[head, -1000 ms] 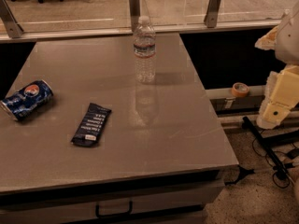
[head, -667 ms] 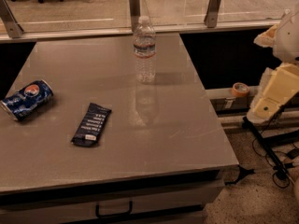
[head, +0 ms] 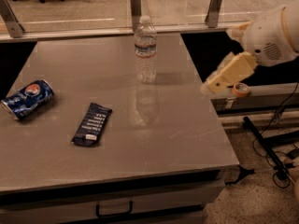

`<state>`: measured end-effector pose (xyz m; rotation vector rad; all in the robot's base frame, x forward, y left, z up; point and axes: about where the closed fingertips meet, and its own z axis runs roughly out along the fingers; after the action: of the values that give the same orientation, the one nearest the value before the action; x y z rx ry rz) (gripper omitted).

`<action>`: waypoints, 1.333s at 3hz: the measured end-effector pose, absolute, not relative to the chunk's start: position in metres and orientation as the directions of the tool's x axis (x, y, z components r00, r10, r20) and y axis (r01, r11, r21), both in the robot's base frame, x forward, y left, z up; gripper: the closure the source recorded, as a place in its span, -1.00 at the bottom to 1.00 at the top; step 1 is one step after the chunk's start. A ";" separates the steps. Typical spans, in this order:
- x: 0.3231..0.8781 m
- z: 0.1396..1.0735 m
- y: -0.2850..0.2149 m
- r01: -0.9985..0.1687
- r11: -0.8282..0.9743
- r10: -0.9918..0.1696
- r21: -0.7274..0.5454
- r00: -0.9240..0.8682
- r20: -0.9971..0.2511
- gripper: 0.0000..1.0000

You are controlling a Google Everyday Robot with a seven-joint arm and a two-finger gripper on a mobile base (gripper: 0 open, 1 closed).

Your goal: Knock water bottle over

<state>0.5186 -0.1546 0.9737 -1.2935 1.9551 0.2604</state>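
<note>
Jaws are open; the gripper [head: 211,85] hangs over the counter's [head: 187,139] right edge, well apart from the bottle [head: 145,50]. The bottle stands upright and capped near the far edge, with open counter between it and the gripper. A can [head: 27,99] lies on its side at the left edge, and a wrapper [head: 92,124] lies flat near it.

The gripper [head: 209,87] has swung in from the far right of the view toward the table [head: 187,139]. Its tan body now slants down and to the left, with its tip at the table's right edge (earlier it hung nearly upright, well off to the side). The white arm [head: 271,36] behind it has also come further into view.
</note>
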 end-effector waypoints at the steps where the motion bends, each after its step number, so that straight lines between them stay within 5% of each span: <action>1: 0.560 0.971 -0.126 -0.848 0.502 -0.528 -0.168 -0.147 -0.836 -1.00; 3: 0.627 0.964 -0.078 -0.851 0.517 -0.258 -0.092 -0.053 -0.965 -1.00; 4: 0.652 0.960 -0.054 -0.865 0.490 -0.242 -0.109 -0.015 -0.970 -1.00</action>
<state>0.6517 -0.0540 0.9604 -0.9942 1.5452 0.6545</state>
